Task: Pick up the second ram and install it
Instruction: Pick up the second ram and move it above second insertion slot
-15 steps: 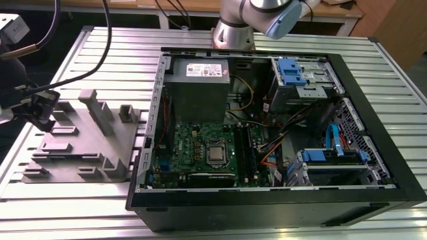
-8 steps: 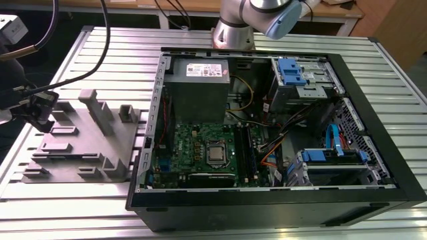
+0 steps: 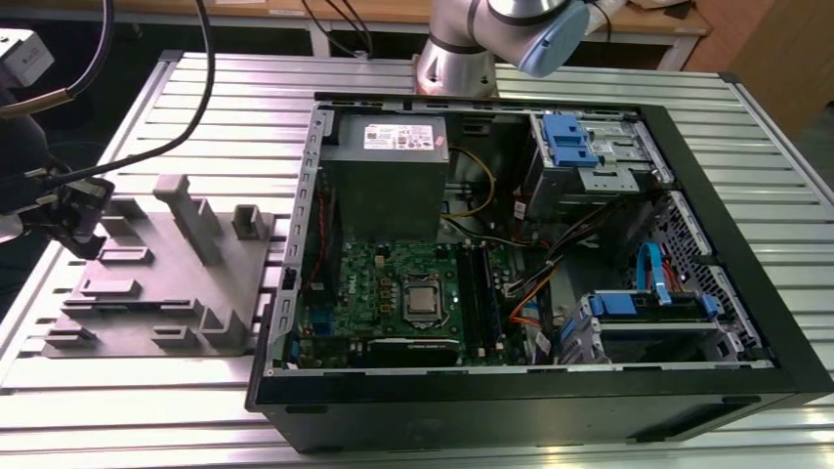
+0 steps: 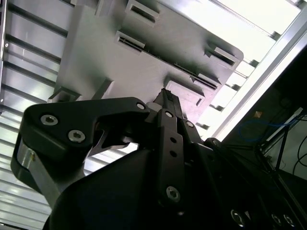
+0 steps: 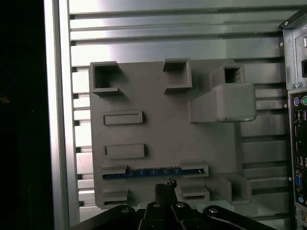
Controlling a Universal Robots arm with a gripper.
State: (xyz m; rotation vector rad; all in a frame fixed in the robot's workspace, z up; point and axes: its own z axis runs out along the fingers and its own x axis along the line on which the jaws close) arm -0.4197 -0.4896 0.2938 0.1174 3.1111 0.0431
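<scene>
The second ram (image 5: 148, 172) is a slim dark stick with a blue edge. It stands on edge in a slot of the grey holder (image 5: 158, 129), which lies on the table at the exterior view's left (image 3: 156, 283). In the first wrist view my gripper (image 5: 165, 186) sits just beside the ram's middle without touching it. Its fingers are pressed together with nothing between them, as the second wrist view also shows (image 4: 164, 96). In the exterior view the gripper (image 3: 72, 220) hangs over the holder's outer edge. The motherboard (image 3: 391, 293) lies in the open computer case (image 3: 548, 254).
Long narrow slots (image 3: 476, 293) run beside the processor socket (image 3: 421, 301). A power supply (image 3: 385, 166), drive cages (image 3: 593, 151) and loose cables fill the case. The holder has raised posts (image 3: 195, 220). Black cables (image 3: 156, 147) hang over the slatted table (image 3: 234, 88).
</scene>
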